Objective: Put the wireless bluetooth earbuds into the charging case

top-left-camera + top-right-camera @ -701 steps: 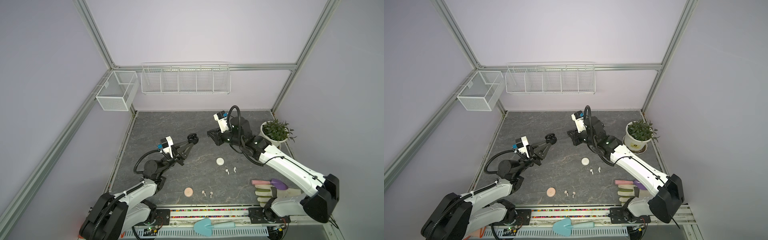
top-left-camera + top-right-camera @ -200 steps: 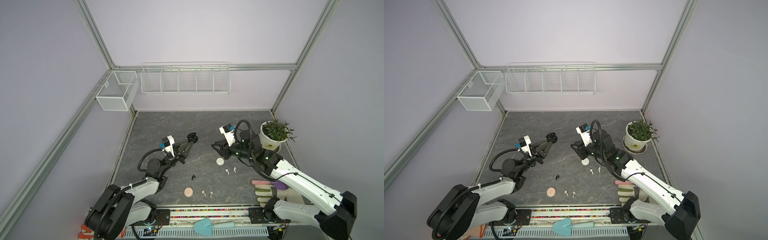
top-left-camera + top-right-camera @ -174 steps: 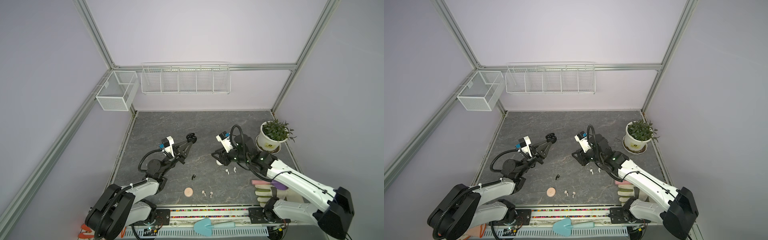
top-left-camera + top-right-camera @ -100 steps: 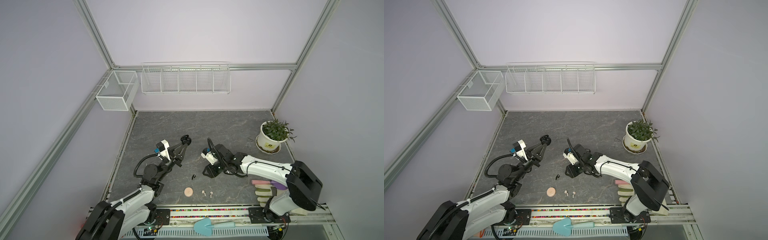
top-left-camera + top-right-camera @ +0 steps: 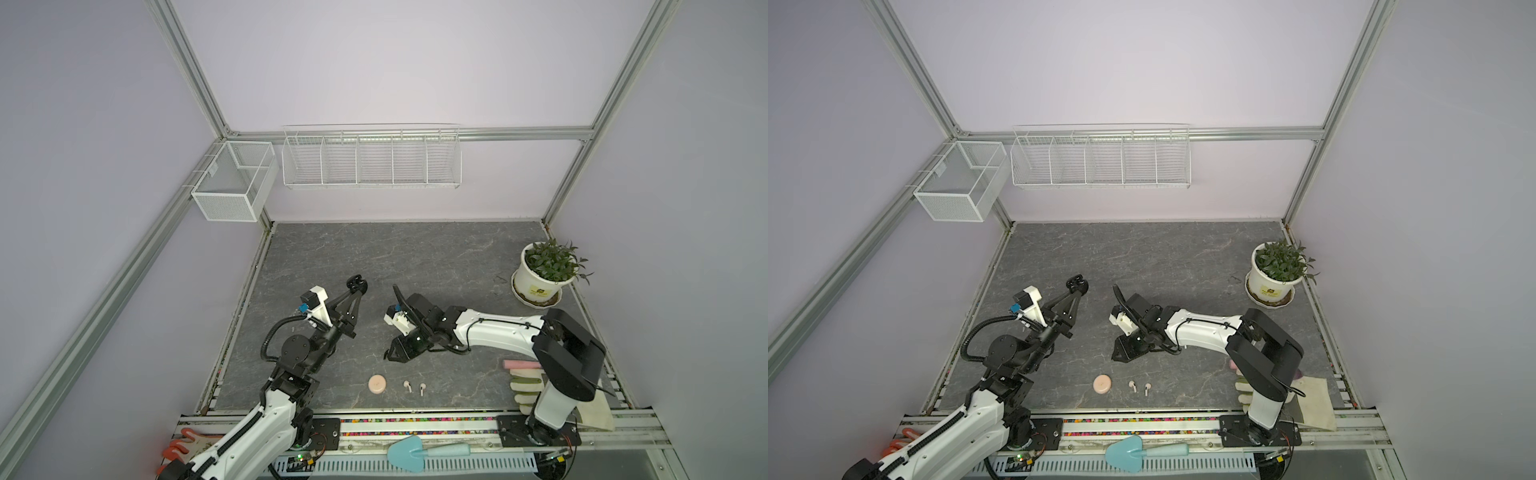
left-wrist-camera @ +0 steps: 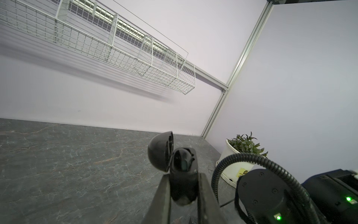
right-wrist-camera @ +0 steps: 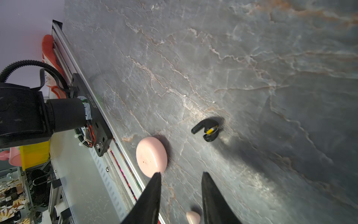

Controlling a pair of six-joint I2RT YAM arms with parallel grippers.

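Gripping, left arm: left gripper [image 6: 183, 175] is clamped tight on the black charging case [image 6: 183, 191] and holds it raised clear of the table [image 5: 415, 257]. The case shows at the gripper tip in both top views.
Lid: lid [image 6: 159, 151] stands swung open to one side. Cannot tell what sits in the wells.
Right arm: right gripper [image 7: 181, 173] is low over the table, jaws parted partway, nothing between them.
Black earbud: black earbud [image 7: 207, 129] lies on its side on the table just ahead of the right fingertips, untouched, with a yellow spot showing. It shows just left of the gripper tip in the top left view.
Pink set: pink case [image 5: 377, 383] is closed, near the front edge. Two pink earbuds [image 5: 408, 386] lie just beside it, apart from each other.
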